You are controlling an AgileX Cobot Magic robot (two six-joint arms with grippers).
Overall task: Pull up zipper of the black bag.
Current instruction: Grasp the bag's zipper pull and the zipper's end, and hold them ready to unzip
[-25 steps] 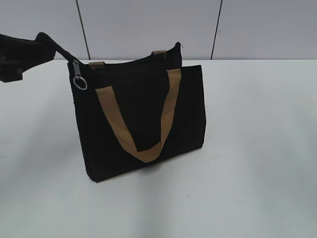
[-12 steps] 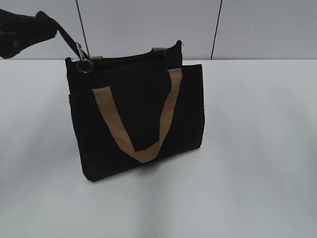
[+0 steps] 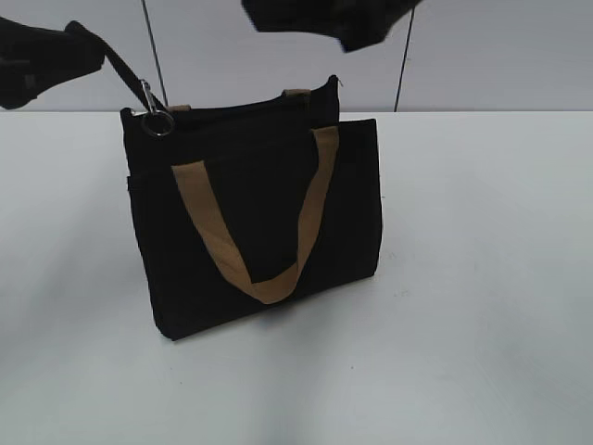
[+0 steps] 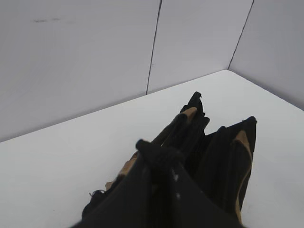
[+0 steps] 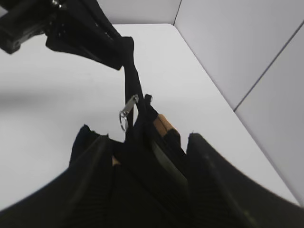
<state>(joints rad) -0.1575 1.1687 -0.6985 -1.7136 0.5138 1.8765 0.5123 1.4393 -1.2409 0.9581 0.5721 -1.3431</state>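
Note:
The black bag (image 3: 259, 218) stands upright on the white table, its tan handle hanging down the front. The zipper (image 3: 232, 109) runs along its top edge. A silvery pull tab with a ring (image 3: 157, 120) hangs at the left corner and also shows in the right wrist view (image 5: 127, 110). My left gripper (image 3: 85, 39) is shut on a black fabric tab (image 4: 159, 152) at that corner and holds it taut, up and to the left. My right gripper (image 3: 338, 23) is open above the bag; its fingers (image 5: 90, 166) are well above the bag's top without touching it.
The white table (image 3: 482, 278) runs back to a grey panelled wall (image 3: 482, 56). In the right wrist view the left gripper (image 5: 71, 28) sits just beyond the bag's far end.
My left gripper rose, pulled the tab taut and drew the bag's corner left. My right gripper has come into the exterior view at the top.

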